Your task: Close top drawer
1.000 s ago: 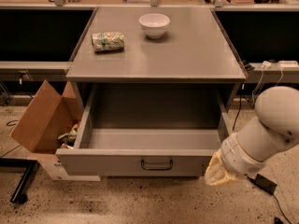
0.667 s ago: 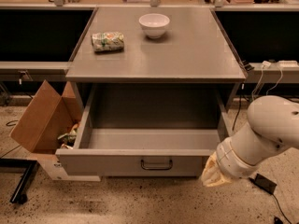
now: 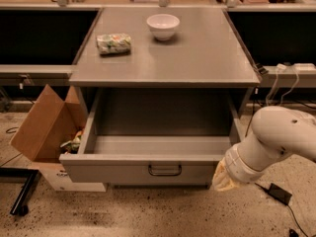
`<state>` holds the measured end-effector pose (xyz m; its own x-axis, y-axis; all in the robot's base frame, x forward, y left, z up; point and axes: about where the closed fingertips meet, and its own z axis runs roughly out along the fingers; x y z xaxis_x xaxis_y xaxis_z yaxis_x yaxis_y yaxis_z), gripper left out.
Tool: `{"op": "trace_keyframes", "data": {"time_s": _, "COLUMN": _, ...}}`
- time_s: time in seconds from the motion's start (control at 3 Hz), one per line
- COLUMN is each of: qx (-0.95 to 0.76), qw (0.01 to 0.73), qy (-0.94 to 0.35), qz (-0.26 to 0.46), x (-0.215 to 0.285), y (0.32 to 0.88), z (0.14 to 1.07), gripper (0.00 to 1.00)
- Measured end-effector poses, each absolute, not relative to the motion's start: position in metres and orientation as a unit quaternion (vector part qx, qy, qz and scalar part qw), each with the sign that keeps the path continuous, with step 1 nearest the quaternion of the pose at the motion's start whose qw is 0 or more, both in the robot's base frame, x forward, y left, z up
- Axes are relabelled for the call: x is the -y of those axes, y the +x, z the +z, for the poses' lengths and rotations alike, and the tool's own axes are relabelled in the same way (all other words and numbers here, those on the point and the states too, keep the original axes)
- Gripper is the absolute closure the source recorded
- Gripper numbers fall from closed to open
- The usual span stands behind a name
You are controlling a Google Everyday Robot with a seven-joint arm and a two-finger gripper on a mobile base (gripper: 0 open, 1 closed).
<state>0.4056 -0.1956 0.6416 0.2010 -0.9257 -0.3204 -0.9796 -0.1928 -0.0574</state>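
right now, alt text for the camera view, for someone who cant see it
The grey top drawer stands pulled open under a grey counter, with the gripper low beside the drawer front's right end. A white bowl and a can sit on it; an open cardboard box stands at left.

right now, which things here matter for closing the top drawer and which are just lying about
Job: top drawer, pulled open; its bar handle; the tool, low by the drawer front's right end.
Lying about: white bowl and can on the cabinet top; cardboard box beside the drawer.
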Motion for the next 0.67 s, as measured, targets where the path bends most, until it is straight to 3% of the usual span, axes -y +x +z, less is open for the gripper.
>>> {"op": "trace_keyframes", "data": {"time_s": 0.67, "qx": -0.623, "qw": 0.125, "qy": -0.765, "qz": 0.108, "x": 0.1956, "y": 0.4055, "z": 0.6416, "gripper": 0.58}}
